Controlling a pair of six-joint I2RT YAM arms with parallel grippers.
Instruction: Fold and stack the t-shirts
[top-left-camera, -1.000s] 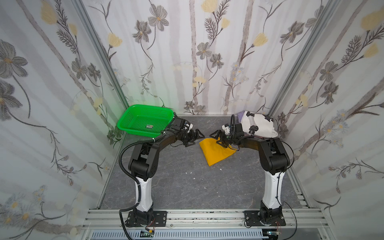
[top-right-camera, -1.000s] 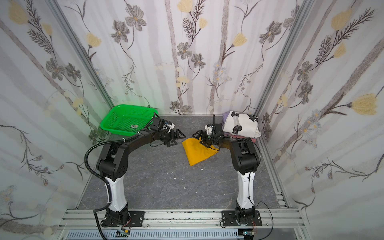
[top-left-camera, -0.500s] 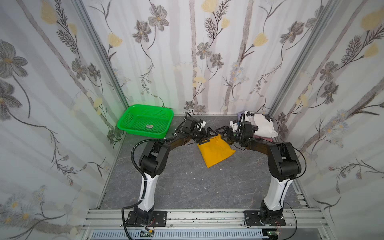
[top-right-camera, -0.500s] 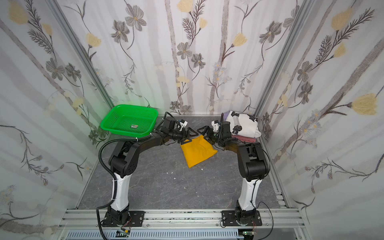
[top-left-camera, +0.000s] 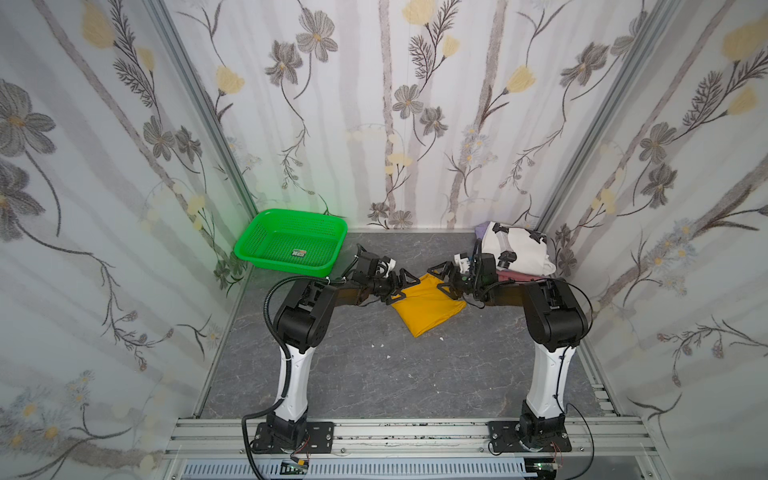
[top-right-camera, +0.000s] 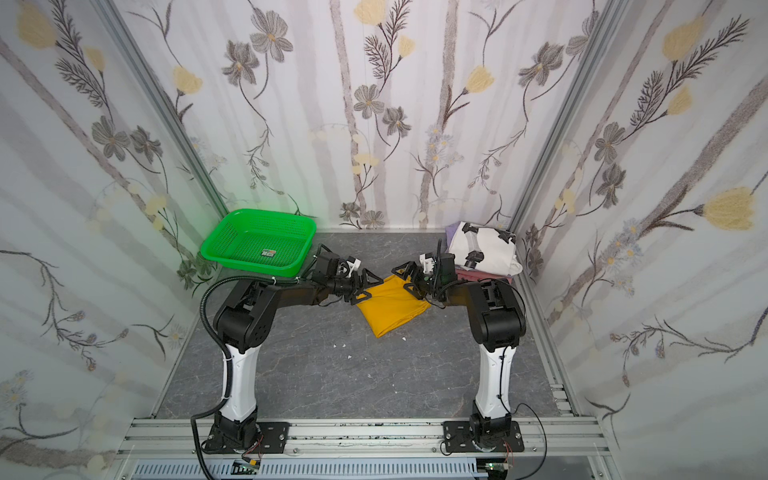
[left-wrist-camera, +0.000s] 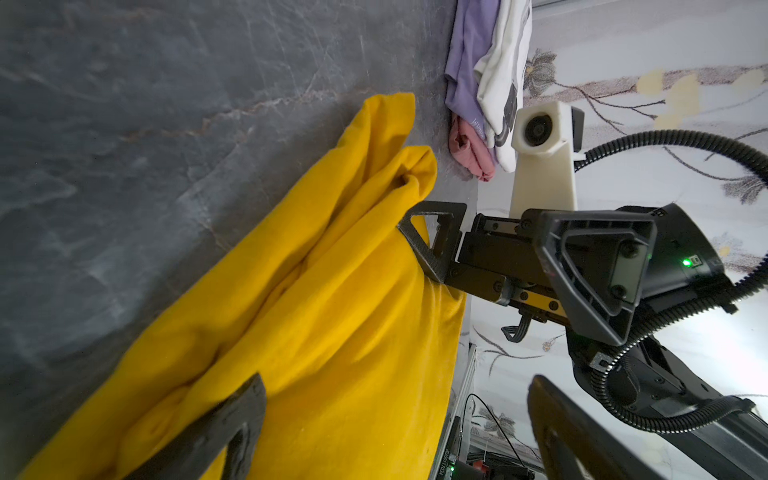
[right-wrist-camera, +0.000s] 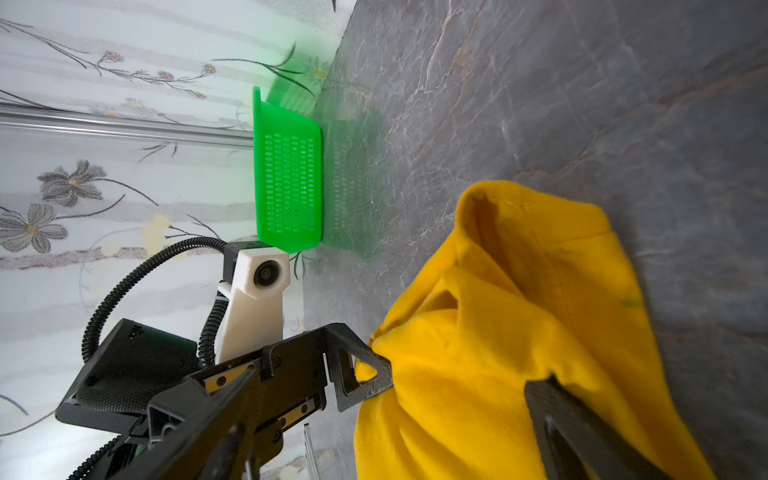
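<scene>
A mustard-yellow t-shirt (top-left-camera: 430, 307) (top-right-camera: 395, 309) lies folded and slightly rumpled on the grey floor between the arms. My left gripper (top-left-camera: 398, 286) (left-wrist-camera: 397, 386) is open at the shirt's far left edge, one finger (left-wrist-camera: 232, 424) resting on the cloth. The right gripper (top-left-camera: 443, 281) (right-wrist-camera: 399, 399) is open at the far right edge, with cloth between its wide jaws. Other t-shirts are piled in the back right corner: white with black figures (top-left-camera: 519, 249) on top, lavender (left-wrist-camera: 467, 62) and salmon-pink (left-wrist-camera: 469, 151) underneath.
A bright green perforated basket (top-left-camera: 266, 262) (right-wrist-camera: 286, 183) stands in the back left corner with a small label inside. Floral walls close in the floor on three sides. Small white specks (top-left-camera: 386, 356) lie on the floor nearer the front.
Both arms have shifted and the grippers have come down onto the yellow shirt's far edge. Both stayed open. The shirt has hardly moved.
</scene>
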